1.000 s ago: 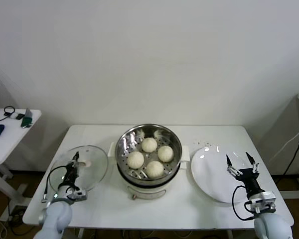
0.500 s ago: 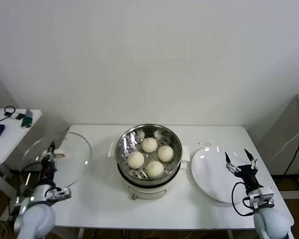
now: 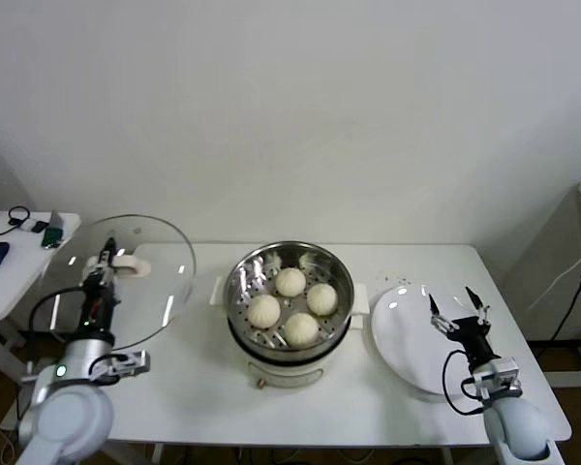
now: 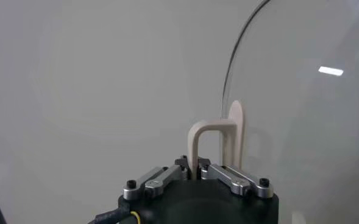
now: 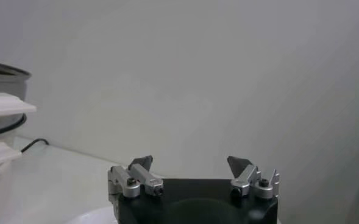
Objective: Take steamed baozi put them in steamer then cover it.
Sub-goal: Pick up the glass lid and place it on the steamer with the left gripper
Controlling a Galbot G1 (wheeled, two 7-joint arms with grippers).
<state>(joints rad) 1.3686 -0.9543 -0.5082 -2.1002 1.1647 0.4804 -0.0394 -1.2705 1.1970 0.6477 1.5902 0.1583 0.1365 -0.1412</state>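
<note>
White table (image 3: 203, 387) with steamer (image 3: 289, 334) beside white plate (image 3: 407, 339).

Steamer (image 3: 289, 302) mouth stood open from above, four baozi (image 3: 291, 306) filling its floor. Cover (image 3: 119, 281) hung raised left of it; plate (image 3: 414, 339) lay close right.

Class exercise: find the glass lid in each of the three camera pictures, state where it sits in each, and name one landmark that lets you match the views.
Head view: the glass lid is held tilted up at the left, beside the steamer, by the shut left gripper.
Left wrist view: it fills the right side, handle pinched at centre.
Right wrist view: not in it.
Shared landmark: the cream handle.
</note>
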